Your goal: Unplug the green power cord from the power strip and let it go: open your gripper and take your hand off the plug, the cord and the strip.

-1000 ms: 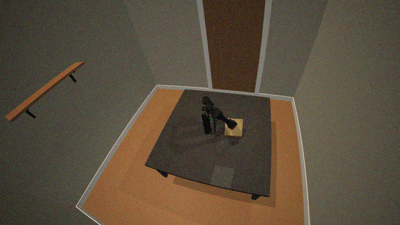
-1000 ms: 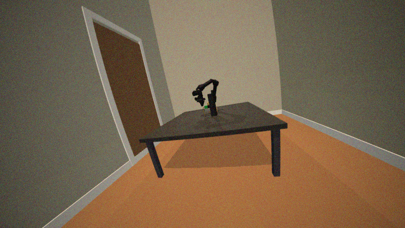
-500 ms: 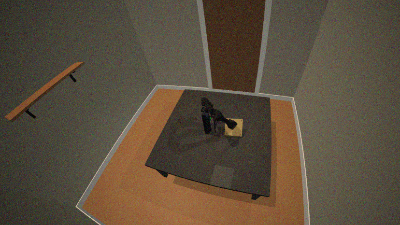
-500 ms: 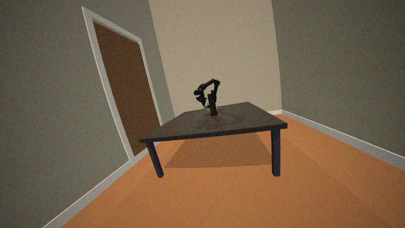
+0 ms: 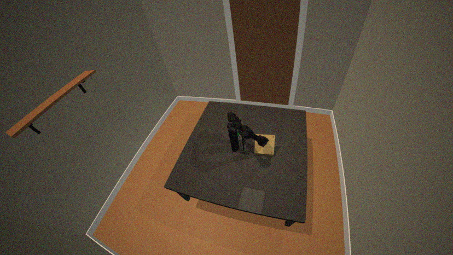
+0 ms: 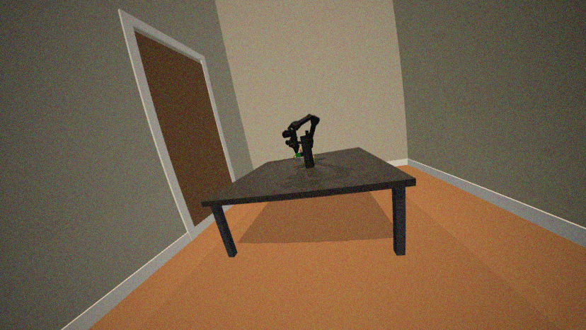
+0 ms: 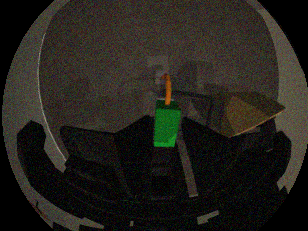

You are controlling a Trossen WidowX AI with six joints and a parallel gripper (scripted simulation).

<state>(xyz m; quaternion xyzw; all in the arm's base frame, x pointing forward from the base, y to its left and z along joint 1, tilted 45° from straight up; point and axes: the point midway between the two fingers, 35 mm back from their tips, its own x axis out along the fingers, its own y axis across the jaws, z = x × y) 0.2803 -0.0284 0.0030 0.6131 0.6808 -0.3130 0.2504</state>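
Note:
The green plug (image 5: 238, 134) (image 6: 298, 154) (image 7: 167, 129) is a small block beside the black upright power strip (image 5: 233, 143) (image 6: 307, 151). In the exterior view it sits against the strip's left side; whether its prongs are in the socket is too small to tell. An orange cord (image 7: 168, 91) leaves the plug's far end. My gripper (image 6: 296, 151) (image 7: 166, 120) points down at the plug with its fingers partly open. In the wrist view the plug shows between the two dark fingertips, with no clear grip on it. The fingers hide part of the strip.
The dark table (image 5: 202, 171) (image 6: 262, 186) carries everything. The arm's base stands on a pale wooden board (image 5: 269, 150) (image 7: 252, 114) to the right of the strip in the top view. A thin dark post (image 5: 243, 144) stands between strip and board.

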